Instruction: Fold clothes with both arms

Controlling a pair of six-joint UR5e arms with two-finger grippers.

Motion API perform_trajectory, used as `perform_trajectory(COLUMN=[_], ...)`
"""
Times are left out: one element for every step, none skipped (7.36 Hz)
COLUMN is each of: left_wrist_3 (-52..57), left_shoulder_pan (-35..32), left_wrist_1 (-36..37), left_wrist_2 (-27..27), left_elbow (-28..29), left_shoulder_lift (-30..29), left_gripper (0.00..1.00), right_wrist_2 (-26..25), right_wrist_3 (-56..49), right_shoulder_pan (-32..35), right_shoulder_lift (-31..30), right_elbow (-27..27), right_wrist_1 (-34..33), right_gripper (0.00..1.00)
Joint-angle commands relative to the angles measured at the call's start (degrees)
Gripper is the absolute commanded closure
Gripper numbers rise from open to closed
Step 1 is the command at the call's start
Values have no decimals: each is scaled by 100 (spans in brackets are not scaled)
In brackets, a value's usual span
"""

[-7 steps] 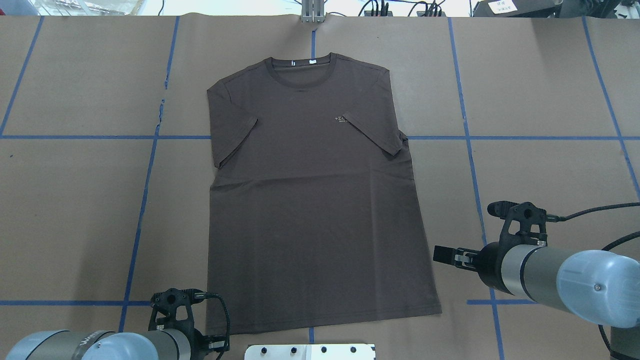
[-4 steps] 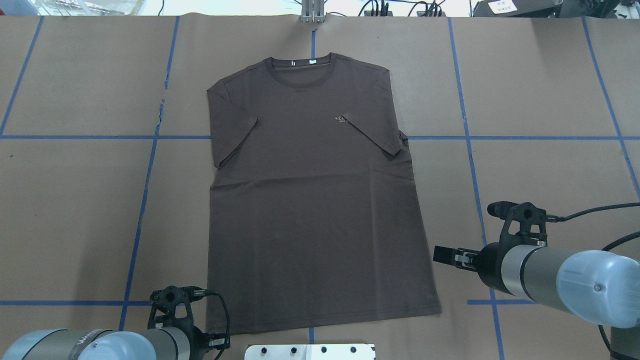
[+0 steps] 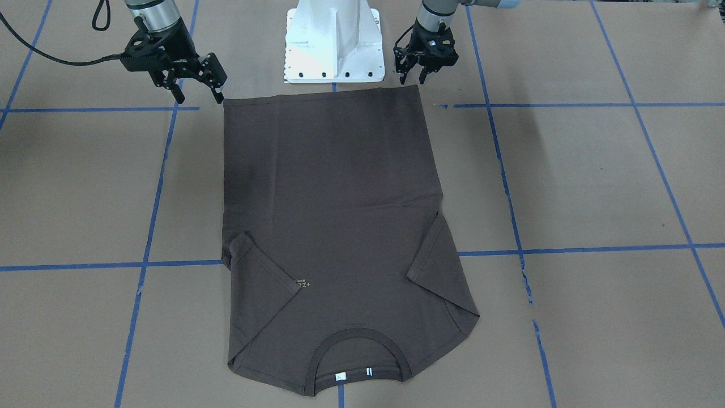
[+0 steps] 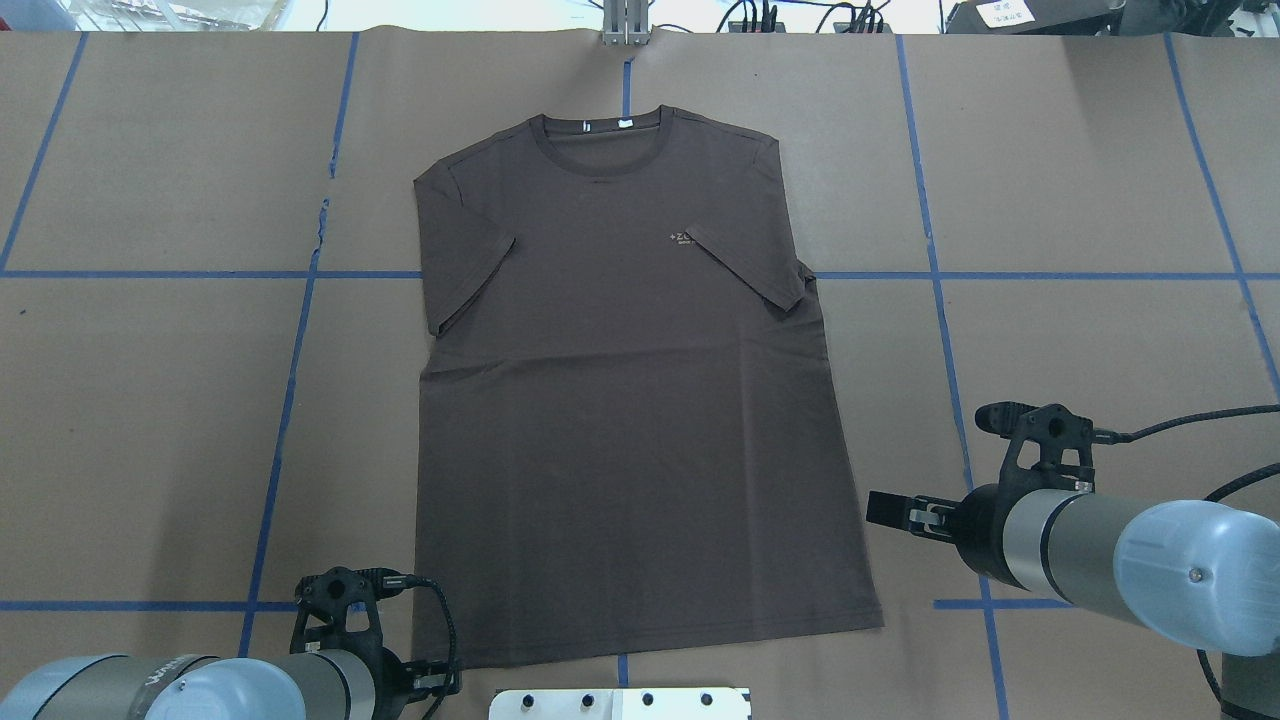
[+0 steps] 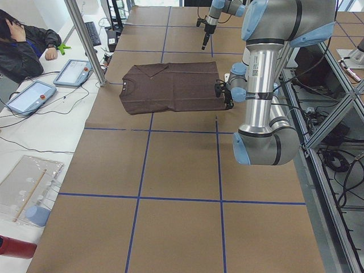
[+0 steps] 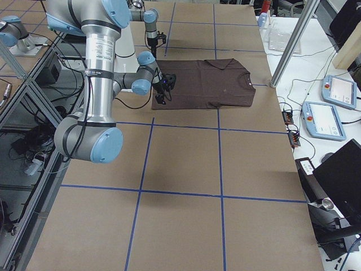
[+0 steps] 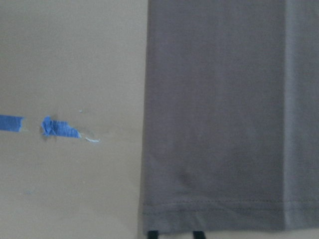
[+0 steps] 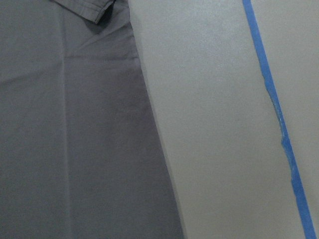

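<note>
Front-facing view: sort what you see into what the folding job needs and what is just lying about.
Job: dark brown T-shirt, flat on the table; left gripper, open, by one hem corner; right gripper, open, by the other.

Lying about: white pedestal base; blue tape lines.

Light was bright, even and diffuse, from above. Shadows were soft: dim patch lay over near right part of T-shirt (image 3: 334, 187), faint grey smudge on table (image 3: 595, 181) by its near left corner. Far strip beyond table was blown out white in overhead view. Fixed views were sharp. Both wrist views were blurred and washed-out, but blue tape (image 7: 60, 128) looked clear-edged.
</note>
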Motion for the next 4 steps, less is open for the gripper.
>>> perform_trajectory(left_wrist_3=[2, -7, 2, 2], left_shoulder_pan=[6, -3, -29, -81], left_wrist_1=[0, 0, 0, 0], left_wrist_2=[8, 8, 8, 8], left_elbow=[35, 35, 35, 53], left_shoulder_lift=[-8, -17, -26, -26], left_gripper=[48, 51, 51, 51], right_wrist_2=[0, 0, 0, 0], right_wrist_3=[0, 0, 0, 0], right_shoulder_pan=[0, 0, 0, 0], right_shoulder_lift=[0, 0, 0, 0], right_elbow=[0, 0, 0, 0], right_wrist_1=[0, 0, 0, 0], right_gripper=[2, 2, 2, 2])
